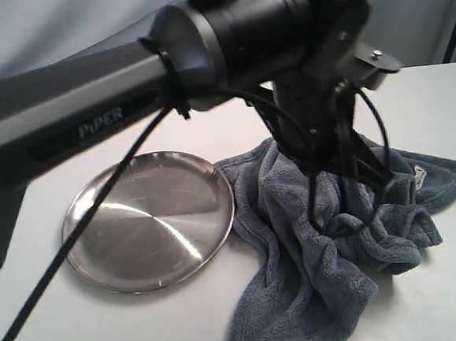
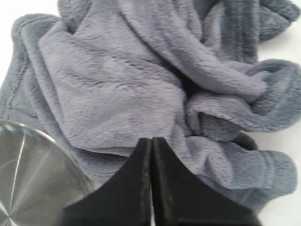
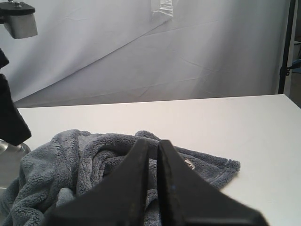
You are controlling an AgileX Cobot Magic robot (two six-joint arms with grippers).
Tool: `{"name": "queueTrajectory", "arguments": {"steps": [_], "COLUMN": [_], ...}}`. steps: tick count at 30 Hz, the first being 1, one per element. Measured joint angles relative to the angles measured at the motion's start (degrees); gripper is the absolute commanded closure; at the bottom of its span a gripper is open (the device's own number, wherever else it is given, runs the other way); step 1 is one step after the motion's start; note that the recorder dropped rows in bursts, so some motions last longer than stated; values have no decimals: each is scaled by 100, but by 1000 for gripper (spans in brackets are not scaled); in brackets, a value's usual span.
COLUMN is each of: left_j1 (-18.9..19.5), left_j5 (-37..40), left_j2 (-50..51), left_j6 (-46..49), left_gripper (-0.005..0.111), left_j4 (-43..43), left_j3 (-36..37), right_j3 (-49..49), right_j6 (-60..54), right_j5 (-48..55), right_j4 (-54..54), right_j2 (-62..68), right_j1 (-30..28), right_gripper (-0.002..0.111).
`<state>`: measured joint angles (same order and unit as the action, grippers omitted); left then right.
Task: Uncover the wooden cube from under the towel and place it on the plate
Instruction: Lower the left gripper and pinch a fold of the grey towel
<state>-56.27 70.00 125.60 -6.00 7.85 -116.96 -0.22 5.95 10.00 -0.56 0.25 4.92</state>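
The grey-blue towel lies crumpled on the white table to the right of the steel plate, overlapping its rim slightly. Its white tag shows at the far right. The wooden cube is hidden; no view shows it. My left gripper hangs shut and empty well above the towel, close to the plate's edge. In the exterior view it comes down over the towel's back part. My right gripper is shut and empty, held low, facing the towel from the side.
The left arm's big grey link crosses the top of the exterior view, and a black cable hangs from it over the plate. White backdrop cloth rises behind the table. Bare table lies beyond the towel.
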Motion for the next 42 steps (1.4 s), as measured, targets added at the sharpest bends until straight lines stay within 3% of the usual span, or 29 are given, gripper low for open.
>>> {"name": "queueTrajectory", "arguments": {"steps": [4,9,11,14,23,32,34,42], "left_j1": [-371,-371,-371,-371,-371,-371,-371,-371], "left_j5": [0,0,0,0,0,0,0,0], "left_j2": [0,0,0,78,419,475,475,376], "left_j6": [-715,-1103,-1116,-1119,-1130,-931,-923,-923], "left_gripper": [87,41,33,29,29,32,41,98], "left_j4": [519,937,895,600,-403,-604,-645,-657], "left_j3": [0,0,0,0,-10,-10,-10,-10], "right_j3": [0,0,0,0,0,0,0,0], "right_j6": [0,0,0,0,0,0,0,0], "right_j5": [0,0,0,0,0,0,0,0], "right_j4": [0,0,0,0,0,0,0,0], "right_j2": [0,0,0,0,0,0,0,0], "right_j1": [0,0,0,0,0,0,0,0], "right_gripper": [101,101,101,101,101,101,101,101]}}
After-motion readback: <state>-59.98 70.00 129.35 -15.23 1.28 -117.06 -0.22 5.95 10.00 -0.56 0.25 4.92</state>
